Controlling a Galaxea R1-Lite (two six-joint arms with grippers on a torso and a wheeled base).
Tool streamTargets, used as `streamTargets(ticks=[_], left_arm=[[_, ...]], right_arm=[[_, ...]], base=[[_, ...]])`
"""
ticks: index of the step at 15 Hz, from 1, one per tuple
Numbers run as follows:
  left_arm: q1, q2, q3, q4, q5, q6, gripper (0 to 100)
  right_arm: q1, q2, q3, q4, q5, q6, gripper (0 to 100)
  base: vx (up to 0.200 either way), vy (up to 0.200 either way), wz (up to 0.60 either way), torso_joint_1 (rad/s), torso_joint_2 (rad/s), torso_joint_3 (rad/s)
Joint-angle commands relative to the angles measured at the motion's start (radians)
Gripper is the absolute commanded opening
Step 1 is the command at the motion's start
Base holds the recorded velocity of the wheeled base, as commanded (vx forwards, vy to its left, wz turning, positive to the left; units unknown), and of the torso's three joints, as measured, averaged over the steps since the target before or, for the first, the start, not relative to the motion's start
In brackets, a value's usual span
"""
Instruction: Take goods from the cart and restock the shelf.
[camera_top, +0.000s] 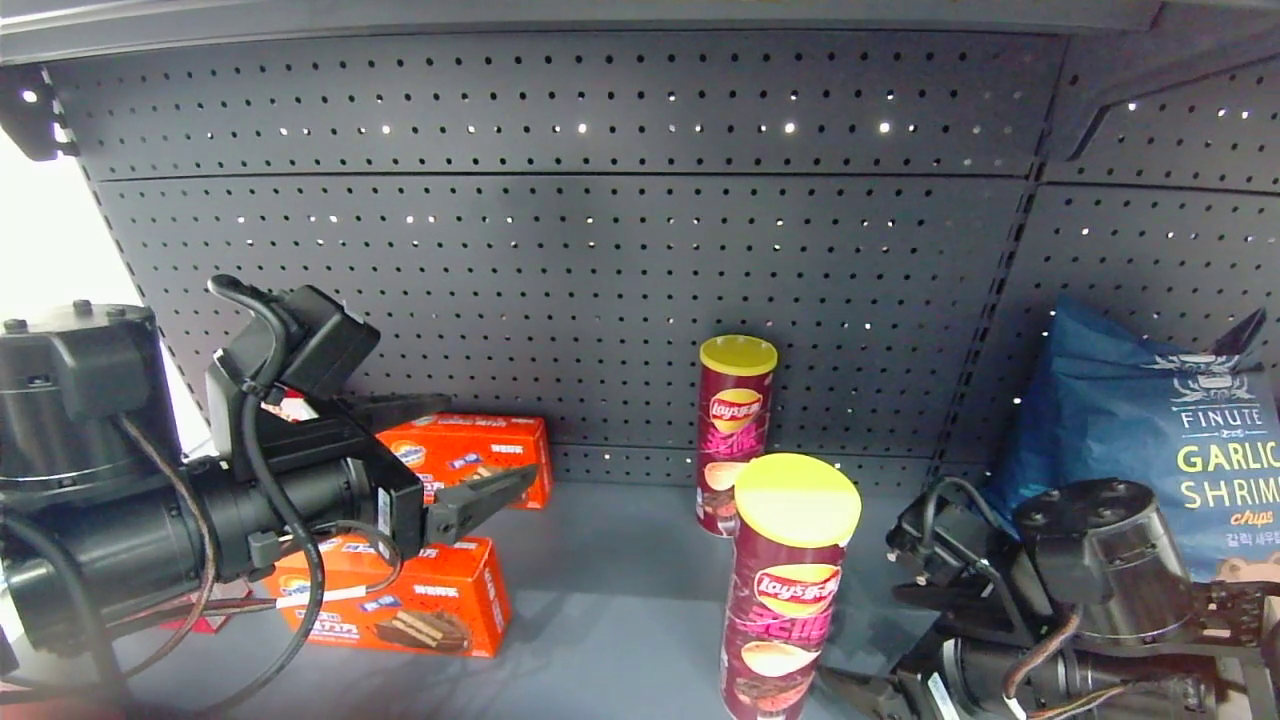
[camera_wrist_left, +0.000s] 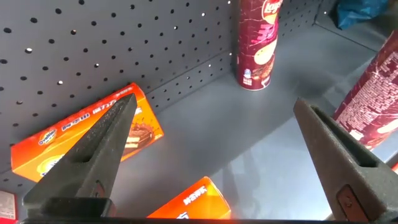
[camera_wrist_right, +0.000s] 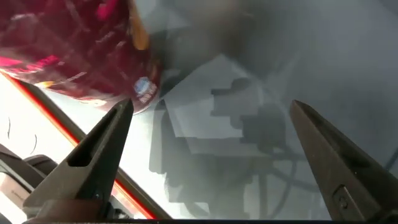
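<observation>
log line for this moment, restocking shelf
left gripper open, empty, near front orange box | right gripper open, empty, beside front chip can | back chip can upright by pegboard | blue bag at right

The widest bare stretch of the grey metal shelf board (camera_top: 610, 590) runs through the middle, from 6 o'clock to the black perforated back panel (camera_top: 560, 300) at 12. The 9 o'clock side is blocked by a front orange cardboard snack box (camera_top: 440, 600) and a rear orange cardboard snack box (camera_top: 480, 455). At 1 o'clock a rear maroon chip can with yellow lid (camera_top: 735, 430) stands upright by the panel. A front maroon chip can with yellow lid (camera_top: 790, 590) stands at 5 o'clock, with bare board between them. A blue crinkled chip bag (camera_top: 1130, 430) fills 3 o'clock.
</observation>
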Motion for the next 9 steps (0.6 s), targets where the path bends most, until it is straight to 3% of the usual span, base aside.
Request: streamTargets(ticks=[1,9], left_arm=[[0.000,0.003,0.000,-0.001,0.000,0.000,100],[0.000,0.002,0.002,0.001,0.000,0.000,100]], right_arm=[[0.009,0.011,0.000,0.000,0.000,0.001,100],[0.034,0.032,-0.014,-0.002,0.000,-0.001,100]], base=[[0.000,0.000,0.00,0.000,0.00,0.000],[0.000,0.000,0.00,0.000,0.00,0.000]])
